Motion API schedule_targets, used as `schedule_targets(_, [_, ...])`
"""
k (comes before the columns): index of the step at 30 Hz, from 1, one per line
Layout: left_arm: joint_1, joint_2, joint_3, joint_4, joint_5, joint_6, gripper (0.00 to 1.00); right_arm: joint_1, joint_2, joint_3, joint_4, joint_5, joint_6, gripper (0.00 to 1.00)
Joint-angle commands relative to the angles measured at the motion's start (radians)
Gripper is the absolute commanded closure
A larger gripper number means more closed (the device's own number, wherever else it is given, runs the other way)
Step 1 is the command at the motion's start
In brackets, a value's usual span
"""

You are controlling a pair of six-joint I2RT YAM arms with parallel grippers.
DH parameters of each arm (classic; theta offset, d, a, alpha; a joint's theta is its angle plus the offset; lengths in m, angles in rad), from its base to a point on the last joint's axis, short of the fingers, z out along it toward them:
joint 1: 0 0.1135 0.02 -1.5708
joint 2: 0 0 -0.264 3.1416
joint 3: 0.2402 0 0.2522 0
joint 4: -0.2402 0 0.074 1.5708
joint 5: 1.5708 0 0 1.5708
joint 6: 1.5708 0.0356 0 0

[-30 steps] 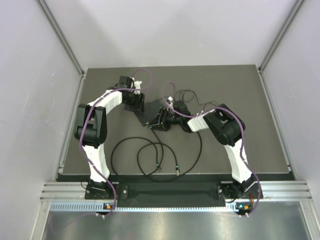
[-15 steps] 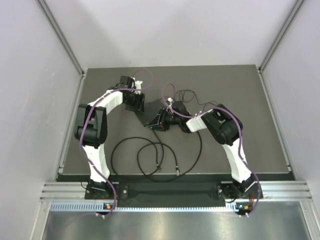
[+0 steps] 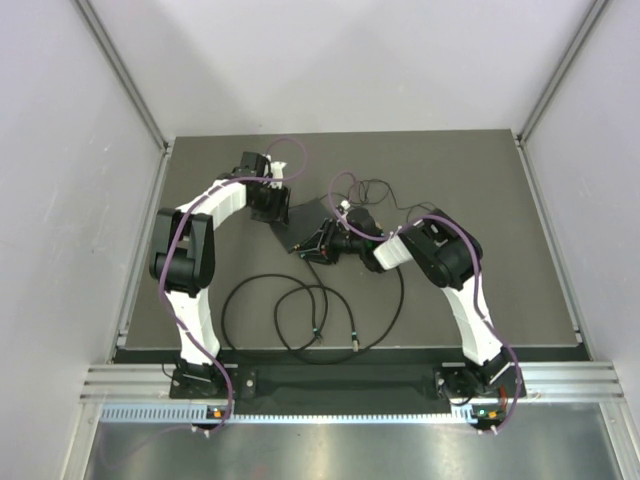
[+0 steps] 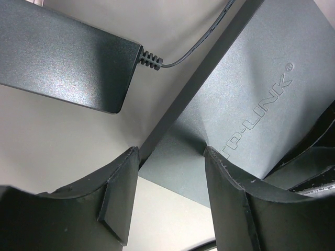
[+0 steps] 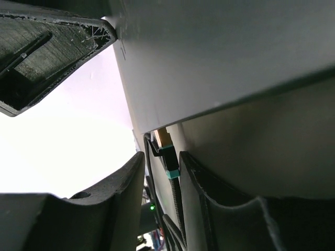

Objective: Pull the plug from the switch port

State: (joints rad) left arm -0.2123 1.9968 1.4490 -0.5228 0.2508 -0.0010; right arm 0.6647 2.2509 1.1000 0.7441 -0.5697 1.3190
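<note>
The flat black switch (image 3: 298,228) sits mid-table with one side raised. In the left wrist view its TP-LINK face (image 4: 251,94) runs up to the right. My left gripper (image 3: 272,208) is half open across the switch's near corner, one finger (image 4: 123,193) at the edge and the other (image 4: 230,193) on the top face. My right gripper (image 3: 322,240) is at the switch's socket edge. In the right wrist view the plug (image 5: 170,159), black with a teal boot, reaches up to the switch's edge (image 5: 220,52). It lies between my right fingers (image 5: 188,172), against one, with a gap to the other.
A black power adapter (image 4: 63,63) with a thin lead lies beside the switch. Black cables (image 3: 300,310) loop over the near half of the table, and thin leads (image 3: 375,188) curl behind the right gripper. Grey walls close in the left, right and back.
The right arm has swung its wrist a little left, toward the switch's socket edge. The left arm and the switch have stayed put.
</note>
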Motion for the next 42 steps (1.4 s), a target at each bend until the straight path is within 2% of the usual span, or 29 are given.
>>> schedule_targets(1, [-0.021,0.043,-0.036,-0.033,-0.018,0.009,0.44,0.004,0.042,0.000,-0.032,0.048,0.002,0.67])
schedule_targets(7, [-0.022,0.049,-0.035,-0.032,-0.005,0.012,0.45,0.001,0.052,0.000,-0.023,0.088,-0.035,0.70])
schedule_targets(11, [-0.022,0.054,-0.033,-0.039,-0.008,0.016,0.45,-0.002,0.050,-0.003,-0.019,0.108,-0.101,0.63])
schedule_targets(17, [-0.024,0.068,-0.029,-0.042,-0.002,0.016,0.46,-0.014,0.064,-0.009,0.027,0.097,-0.115,0.62])
schedule_targets(26, [-0.030,0.073,-0.030,-0.046,-0.015,0.018,0.46,-0.016,0.049,-0.038,0.040,0.139,-0.098,0.72])
schedule_targets(32, [-0.032,0.076,-0.030,-0.049,-0.021,0.021,0.47,-0.016,0.068,-0.035,0.075,0.129,-0.001,0.72])
schedule_targets(37, [-0.032,0.079,-0.029,-0.049,-0.018,0.021,0.47,-0.016,0.064,-0.008,-0.015,0.126,-0.027,0.73])
schedule_targets(42, [-0.032,0.079,-0.029,-0.049,-0.018,0.019,0.47,-0.014,0.059,0.023,-0.093,0.123,-0.050,0.84])
